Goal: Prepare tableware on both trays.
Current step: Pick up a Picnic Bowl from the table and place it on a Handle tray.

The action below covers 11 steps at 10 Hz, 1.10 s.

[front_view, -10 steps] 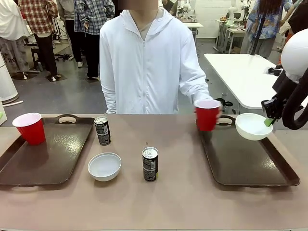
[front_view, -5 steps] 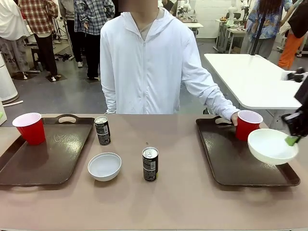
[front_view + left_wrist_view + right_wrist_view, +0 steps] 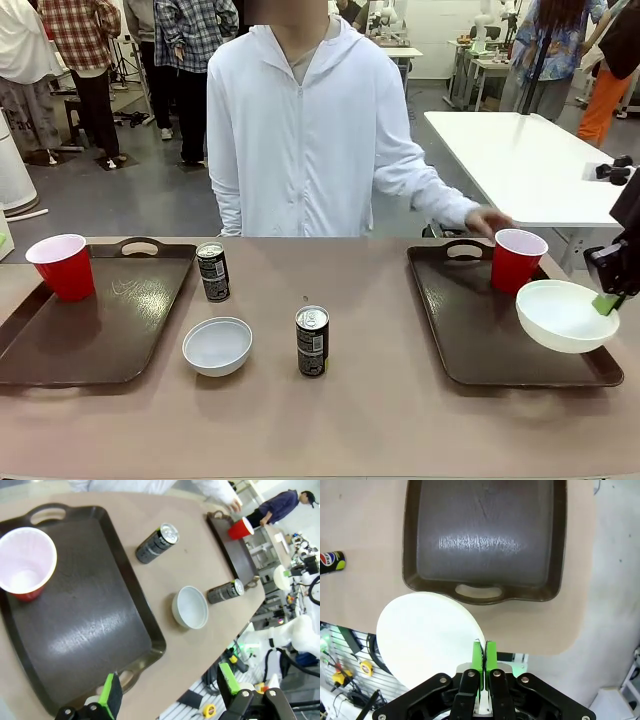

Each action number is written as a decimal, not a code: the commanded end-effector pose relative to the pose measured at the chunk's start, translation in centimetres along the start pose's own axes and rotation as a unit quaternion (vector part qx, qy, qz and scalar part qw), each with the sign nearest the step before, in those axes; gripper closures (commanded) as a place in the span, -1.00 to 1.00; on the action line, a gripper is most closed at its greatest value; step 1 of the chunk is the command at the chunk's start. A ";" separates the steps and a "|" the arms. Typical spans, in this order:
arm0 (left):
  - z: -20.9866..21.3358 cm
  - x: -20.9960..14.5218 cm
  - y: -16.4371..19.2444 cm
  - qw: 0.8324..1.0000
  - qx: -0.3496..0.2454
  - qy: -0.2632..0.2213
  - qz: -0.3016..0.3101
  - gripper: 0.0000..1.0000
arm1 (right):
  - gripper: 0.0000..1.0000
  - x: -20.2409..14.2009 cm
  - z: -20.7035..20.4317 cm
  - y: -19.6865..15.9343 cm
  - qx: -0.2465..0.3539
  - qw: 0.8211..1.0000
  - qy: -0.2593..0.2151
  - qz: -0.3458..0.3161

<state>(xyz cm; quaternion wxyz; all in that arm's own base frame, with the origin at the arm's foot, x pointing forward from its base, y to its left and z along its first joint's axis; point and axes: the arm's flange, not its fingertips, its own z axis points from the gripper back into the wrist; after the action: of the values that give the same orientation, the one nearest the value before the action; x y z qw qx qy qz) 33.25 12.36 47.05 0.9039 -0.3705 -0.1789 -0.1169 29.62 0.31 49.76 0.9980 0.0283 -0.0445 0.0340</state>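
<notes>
My right jaws pinch shut on the rim of a white bowl (image 3: 565, 315), holding it tilted over the outer edge of the right tray (image 3: 480, 345). On that tray a red cup (image 3: 518, 260) stands just below a person's hand (image 3: 488, 220). My left jaws hang wide and empty off the near side of the left tray (image 3: 90, 620), which holds a second red cup (image 3: 25, 562). Between the trays, a second bowl (image 3: 217, 345), a far can (image 3: 211, 271) and a near can (image 3: 312, 341) stand on the table (image 3: 400, 420).

In the front view the right gripper (image 3: 607, 303) is cut off at 3 o'clock, and the white bowl (image 3: 565, 315) pinched in it hides part of the right edge of the right tray (image 3: 480, 340). The left tray (image 3: 100, 330) runs off at 9 o'clock. The person's hand (image 3: 488, 219) is blurred. In the right wrist view the right tray's far end is cut off at 12 o'clock, a black can (image 3: 330, 562) at 9 o'clock.
</notes>
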 end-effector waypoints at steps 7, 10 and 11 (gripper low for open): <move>0.1 0.0 0.0 1.000 -0.007 -0.004 -0.003 -1.00 | 0.93 10.5 -7.9 2.5 0.038 0.998 -0.030 -0.035; 0.1 0.0 0.0 1.000 -0.007 -0.004 -0.003 -1.00 | 0.93 11.7 -10.9 2.3 0.019 0.999 -0.015 -0.046; 0.1 0.0 0.0 1.000 -0.007 -0.004 -0.003 -1.00 | 0.93 12.0 -11.7 2.2 0.009 0.998 -0.012 -0.054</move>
<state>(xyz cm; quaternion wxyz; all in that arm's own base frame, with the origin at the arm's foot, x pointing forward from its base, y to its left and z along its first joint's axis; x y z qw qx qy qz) 33.24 12.37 47.04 0.9039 -0.3705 -0.1789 -0.1168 41.70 3.71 39.46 0.9971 0.0582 -0.0483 -0.0032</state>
